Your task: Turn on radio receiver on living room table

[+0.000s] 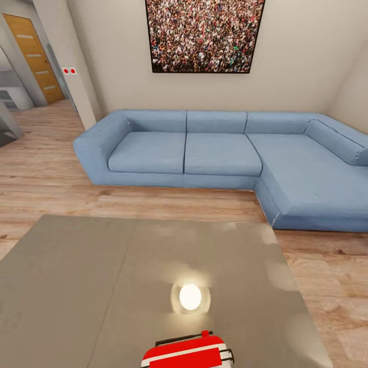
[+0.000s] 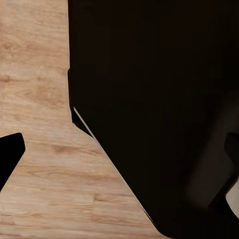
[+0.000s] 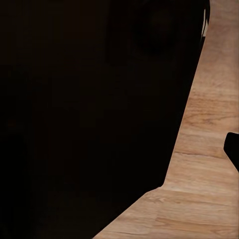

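The radio receiver sits at the near edge of the bench, a little toward its right side, and is cut off by the bottom of the head view; its red top, white stripe and thin black wire handle show, while its dial face is out of sight. Just beyond it on the glossy grey top lies a bright round reflection of a lamp. The rest of the bench top stretches bare toward its far edge and both far corners, giving open room to the left, right and far side of the radio receiver. No container is on the bench. In the wrist views, each camera looks down past a large dark body onto light wood plank floor; a dark finger tip of the left end effector enters at one margin and a dark tip of the right end effector at another, but I cannot tell whether either is wide or narrow, nor how they stand relative to the radio receiver. Past the bench's far edge a strip of floor runs to the blue L-shaped sofa, whose long arm reaches forward beside the bench's far right corner. Above the sofa hangs the framed crowd picture on the pale wall, and at far left a passage leads to a wooden door.
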Robot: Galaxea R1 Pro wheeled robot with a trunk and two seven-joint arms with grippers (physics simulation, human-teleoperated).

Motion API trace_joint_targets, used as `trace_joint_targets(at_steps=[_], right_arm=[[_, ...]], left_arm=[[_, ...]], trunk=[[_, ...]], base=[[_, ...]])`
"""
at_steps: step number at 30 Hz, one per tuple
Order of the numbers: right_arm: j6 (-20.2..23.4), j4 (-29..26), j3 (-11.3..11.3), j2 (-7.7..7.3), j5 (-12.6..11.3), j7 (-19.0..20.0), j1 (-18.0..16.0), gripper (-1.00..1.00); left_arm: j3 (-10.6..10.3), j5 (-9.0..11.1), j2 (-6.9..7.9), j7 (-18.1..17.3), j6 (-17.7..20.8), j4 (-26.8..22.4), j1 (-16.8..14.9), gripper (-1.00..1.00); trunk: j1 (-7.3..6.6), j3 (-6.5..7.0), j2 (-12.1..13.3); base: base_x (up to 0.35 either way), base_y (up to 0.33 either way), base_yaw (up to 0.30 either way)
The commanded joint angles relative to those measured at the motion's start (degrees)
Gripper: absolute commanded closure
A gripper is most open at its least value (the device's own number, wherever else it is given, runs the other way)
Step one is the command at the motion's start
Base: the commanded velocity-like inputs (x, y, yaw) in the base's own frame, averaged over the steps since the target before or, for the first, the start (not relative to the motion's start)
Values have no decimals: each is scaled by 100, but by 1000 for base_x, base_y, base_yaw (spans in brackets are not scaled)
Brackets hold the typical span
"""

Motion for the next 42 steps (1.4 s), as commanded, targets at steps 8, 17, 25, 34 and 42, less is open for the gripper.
trace_joint_targets(at_steps=[8, 17, 25, 34, 42], right_arm=[[8, 29, 9, -8, 9, 17, 0, -100], [9, 22, 9, -8, 9, 18, 0, -100], [17, 43, 9, -9, 9, 18, 0, -100], [21, 47, 9, -25, 9, 18, 0, -100], [26, 47, 15, -43, 9, 19, 0, -100]], left_arm=[[0, 0, 0, 0, 0, -11, 0, -100], [0, 0, 0, 0, 0, -9, 0, -100], [0, 0, 0, 0, 0, -9, 0, -100], [0, 0, 0, 2, -1, -9, 0, -100], [-4, 0, 6, 3, 0, -9, 2, -100]], trunk=[[0, 0, 0], [0, 0, 0], [0, 0, 0], [0, 0, 0], [0, 0, 0]], base=[[0, 0, 0], [0, 0, 0], [0, 0, 0], [0, 0, 0], [0, 0, 0]])
